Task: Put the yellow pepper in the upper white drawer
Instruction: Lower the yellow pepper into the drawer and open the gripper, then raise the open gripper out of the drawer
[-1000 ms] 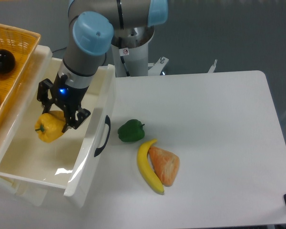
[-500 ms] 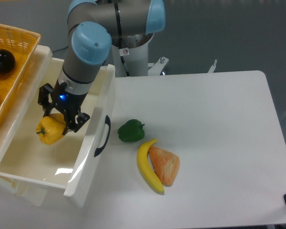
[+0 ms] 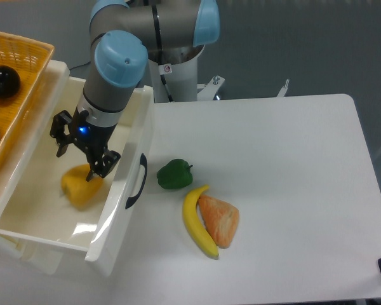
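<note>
Yellow-orange, the pepper (image 3: 81,189) lies on the floor of the white drawer (image 3: 25,219), close to the inner face of the front panel and about midway along it. Its upper right part is just under the lower finger of the jaws (image 3: 80,152); whether they touch cannot be told. The jaws stand apart, one black finger up and left, the other down and right toward the front panel, with nothing between them. The pepper sits below and slightly right of their middle, outside the gap.

White too is the tabletop (image 3: 292,190), which carries a green pepper (image 3: 174,175) just right of the drawer's dark handle (image 3: 136,181). Nearer the front edge, a banana (image 3: 197,222) curves against an orange-brown lump (image 3: 220,219), the two touching. An orange wicker basket (image 3: 16,70) sits over the drawer's far left side, with a black ball (image 3: 2,82) in it.
</note>
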